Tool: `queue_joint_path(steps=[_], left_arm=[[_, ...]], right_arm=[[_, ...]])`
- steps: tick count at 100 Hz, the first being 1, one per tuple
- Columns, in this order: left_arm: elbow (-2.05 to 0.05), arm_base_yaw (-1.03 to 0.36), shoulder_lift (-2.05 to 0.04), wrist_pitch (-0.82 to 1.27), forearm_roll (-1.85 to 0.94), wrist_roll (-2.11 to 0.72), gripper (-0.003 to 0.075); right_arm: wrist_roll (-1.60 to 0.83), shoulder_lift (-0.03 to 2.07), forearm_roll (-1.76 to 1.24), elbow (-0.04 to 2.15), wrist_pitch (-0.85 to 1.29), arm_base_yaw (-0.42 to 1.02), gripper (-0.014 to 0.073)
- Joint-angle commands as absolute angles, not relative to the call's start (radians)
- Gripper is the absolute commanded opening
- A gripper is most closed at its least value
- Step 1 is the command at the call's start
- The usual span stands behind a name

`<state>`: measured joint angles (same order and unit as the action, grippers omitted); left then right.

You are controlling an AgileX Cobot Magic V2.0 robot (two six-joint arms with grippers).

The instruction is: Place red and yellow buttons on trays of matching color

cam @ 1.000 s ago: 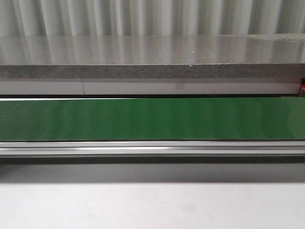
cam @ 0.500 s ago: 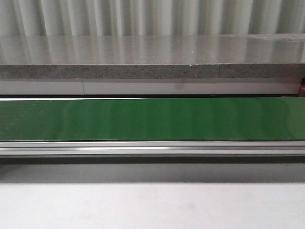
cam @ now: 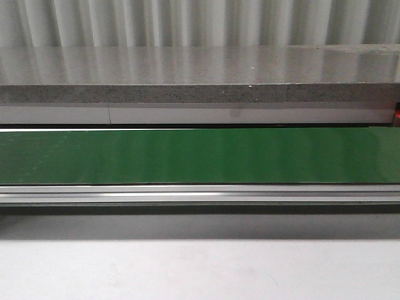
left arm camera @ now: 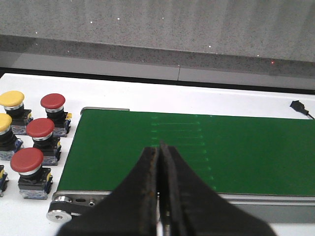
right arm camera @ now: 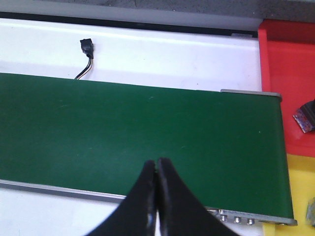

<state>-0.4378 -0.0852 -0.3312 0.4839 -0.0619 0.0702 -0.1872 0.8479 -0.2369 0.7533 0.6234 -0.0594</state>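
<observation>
Buttons [left arm camera: 34,142] beside bare green belt [left arm camera: 236,152]

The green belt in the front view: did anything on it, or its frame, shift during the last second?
No. The green belt is bare and lies in the same place between the grey stone ledge and the metal rail.

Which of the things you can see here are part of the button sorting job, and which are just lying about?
Part of the job:
- red buttons
- yellow buttons
- red tray
- yellow tray
- green conveyor belt
- left gripper and right gripper, both shut and empty

Just lying about:
- small black connector on a wire
- grey stone ledge
</observation>
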Motion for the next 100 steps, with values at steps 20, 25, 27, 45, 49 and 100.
queue_joint_path(steps=[20,25,27,45,49,100], left_arm=[[-0.463,-0.094,-0.339,0.412,-0.074,0.069,0.0123],[-0.463,-0.094,-0.339,0.414,-0.074,0.069,0.0226],[-0.463,-0.094,-0.339,0.416,-0.074,0.069,0.0277],[-0.463,-0.094,-0.339,0.424,-0.074,0.069,0.0626],[-0.463,-0.094,-0.339,0.430,-0.074,0.069,0.0636],[-0.648,0.019,-0.573,0.458,0.100,0.349,0.0620]], right_arm=[[-0.198,0.836,-0.245,0.779,0.585,-0.058,-0.0067],[-0.198,0.836,-0.245,0.779,0.585,-0.058,-0.0067],[-0.198,0.836,-0.245,0.779,0.585,-0.058,-0.0067],[-0.198,0.836,-0.245,0.779,0.585,-0.058,-0.0067],[-0.198,0.836,-0.245,0.779,0.585,-0.058,-0.0067],[-0.198,0.836,-0.245,0.779,0.585,-0.058,-0.0067]])
